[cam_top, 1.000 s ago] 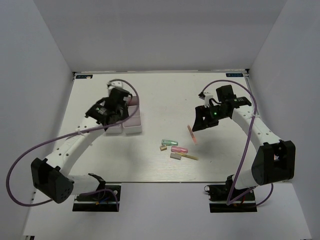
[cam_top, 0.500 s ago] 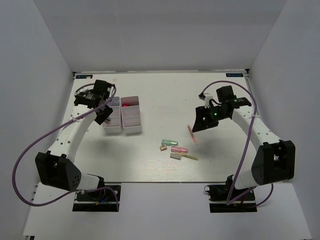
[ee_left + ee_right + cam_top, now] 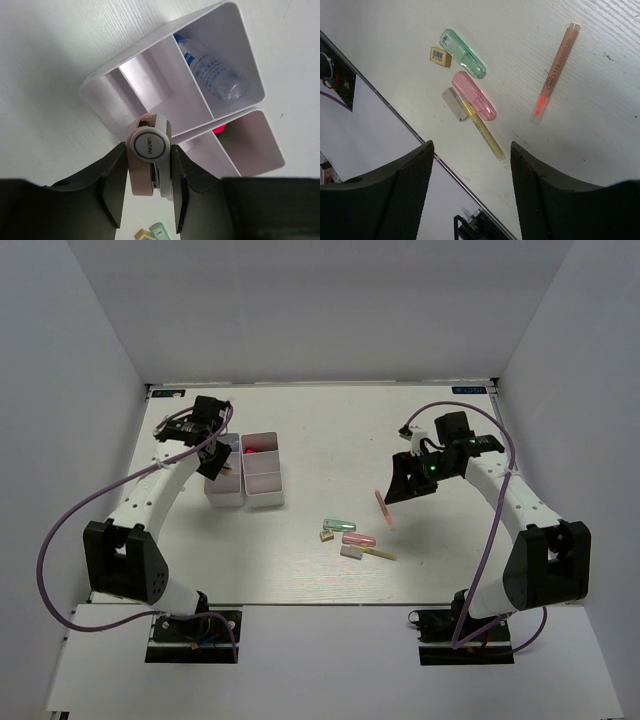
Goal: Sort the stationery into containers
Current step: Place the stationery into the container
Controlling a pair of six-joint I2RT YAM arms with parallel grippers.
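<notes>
My left gripper (image 3: 149,167) is shut on a pink-and-white stationery piece (image 3: 149,145) with a round label, held above the middle of the left white container. From above, that gripper (image 3: 212,466) hangs over the containers' (image 3: 264,476) left column. One compartment holds a clear blue-labelled item (image 3: 215,75), another something pink-red (image 3: 220,131). My right gripper (image 3: 471,155) is open and empty, high above loose stationery: a green piece (image 3: 462,60), a tan eraser (image 3: 440,56), a pink piece (image 3: 474,95), a grey eraser (image 3: 455,104), a yellow pen (image 3: 485,132) and a pink pencil (image 3: 557,65).
The loose items lie in a cluster (image 3: 352,540) mid-table, with the pink pencil (image 3: 384,509) a little apart beside my right gripper (image 3: 398,486). White walls close the table on the left, right and back. The table's front edge (image 3: 415,137) runs close to the cluster.
The left arm has swung slightly left and lower over the containers, still holding the pink-and-white piece; more of the compartments now show. The right arm has stayed put.
</notes>
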